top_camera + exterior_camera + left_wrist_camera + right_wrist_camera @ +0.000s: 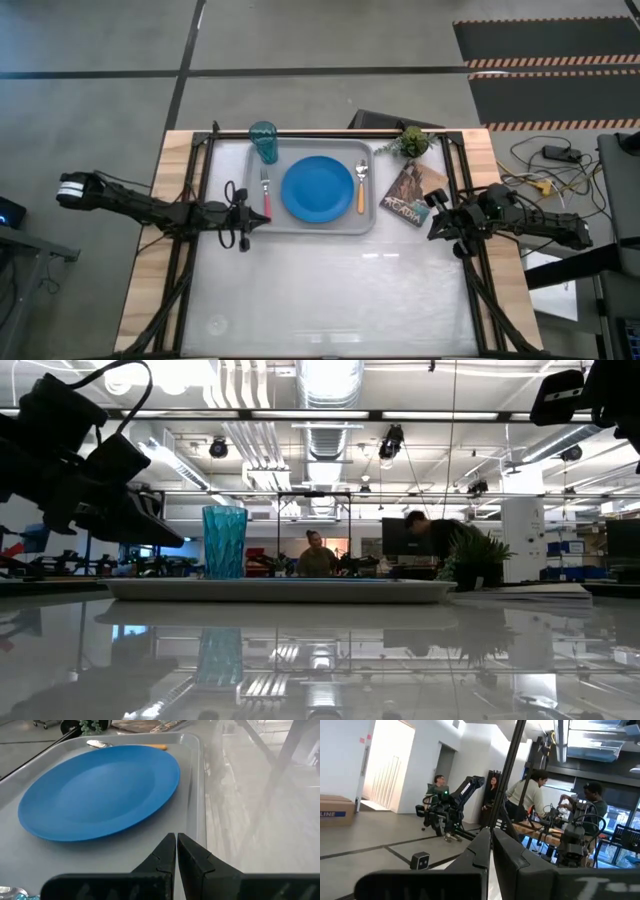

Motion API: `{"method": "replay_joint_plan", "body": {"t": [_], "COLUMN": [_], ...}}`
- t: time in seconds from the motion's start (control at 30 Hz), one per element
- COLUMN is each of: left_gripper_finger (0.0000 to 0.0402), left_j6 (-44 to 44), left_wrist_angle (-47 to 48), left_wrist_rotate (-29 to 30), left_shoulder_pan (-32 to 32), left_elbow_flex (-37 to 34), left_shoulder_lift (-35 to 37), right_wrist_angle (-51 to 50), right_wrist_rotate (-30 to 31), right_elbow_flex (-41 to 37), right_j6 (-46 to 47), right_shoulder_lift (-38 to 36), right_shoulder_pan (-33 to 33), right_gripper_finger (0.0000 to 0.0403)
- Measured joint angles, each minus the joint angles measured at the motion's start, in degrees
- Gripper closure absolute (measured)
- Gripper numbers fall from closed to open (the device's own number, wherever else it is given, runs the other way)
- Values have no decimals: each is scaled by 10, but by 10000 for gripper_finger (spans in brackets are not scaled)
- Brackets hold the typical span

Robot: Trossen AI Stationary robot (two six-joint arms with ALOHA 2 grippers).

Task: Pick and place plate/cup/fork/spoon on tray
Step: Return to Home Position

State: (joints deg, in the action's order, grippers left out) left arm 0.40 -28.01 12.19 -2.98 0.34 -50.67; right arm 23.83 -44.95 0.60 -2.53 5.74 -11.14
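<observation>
The grey tray (300,226) lies at the table's far middle. On it the blue plate (317,188) lies flat in the middle. The pink-handled fork (265,193) lies left of the plate, and the orange-handled spoon (361,188) lies right of it. The teal cup (264,141) stands upright at the tray's far left corner, as the low view (224,542) also shows. My left gripper (246,216) is shut and empty at the tray's near left corner. In its wrist view (176,840) it points across the tray at the plate (100,790). My right gripper (438,222) is shut and empty right of the tray.
A small potted plant (410,142) stands at the tray's far right corner. A brownish picture card (410,195) lies between the tray and my right gripper. The table's near half is bare and glossy. People stand and sit in the room beyond.
</observation>
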Motion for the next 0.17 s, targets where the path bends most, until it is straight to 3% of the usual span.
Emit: {"method": "replay_joint_plan", "body": {"t": [0.17], "left_gripper_finger": [402], "left_j6": [0], "left_wrist_angle": [0], "left_wrist_rotate": [0], "left_shoulder_pan": [0], "left_elbow_flex": [0], "left_shoulder_lift": [-5], "right_wrist_angle": [0], "right_wrist_rotate": [0], "right_elbow_flex": [0], "right_j6": [0], "right_shoulder_lift": [0], "right_shoulder_pan": [0], "right_gripper_finger": [394]}}
